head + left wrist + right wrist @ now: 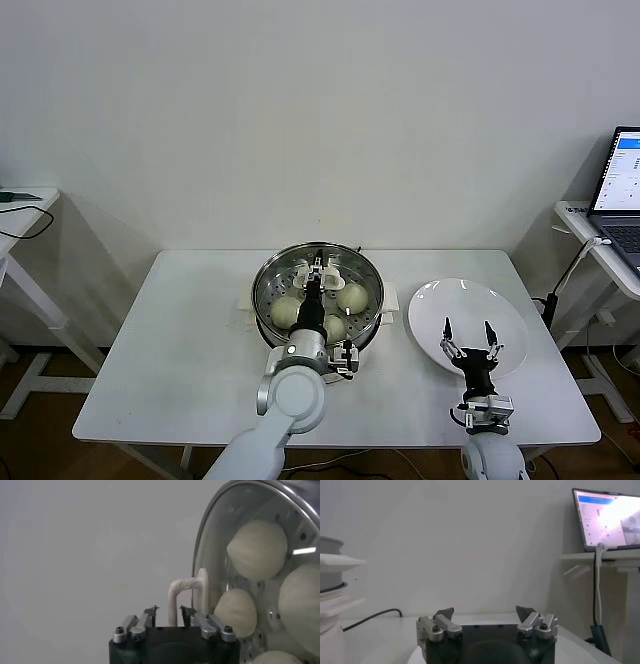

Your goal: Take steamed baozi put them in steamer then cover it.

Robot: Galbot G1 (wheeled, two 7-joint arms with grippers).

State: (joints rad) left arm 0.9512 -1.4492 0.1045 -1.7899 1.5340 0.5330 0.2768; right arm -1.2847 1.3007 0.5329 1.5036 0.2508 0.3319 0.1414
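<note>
Pale cream-white steamed baozi (286,311) sit in a shiny silver stainless-steel steamer (265,283) whose tray is dotted with small dark perforations, on a plain white table (180,350) before an off-white wall (300,110). The clear glass cover (220,545), rimmed in bright metal, carries a white handle (182,587). Toward the table's right edge lies a glossy white plate (440,305) with no pattern. The left gripper (318,268) is black with silver-grey metal links, as is the right gripper (469,332); both arms have light grey casings. A laptop (622,190) on a white side stand shows a blue-and-white screen, and a black cable (372,617) trails across the white tabletop.
</note>
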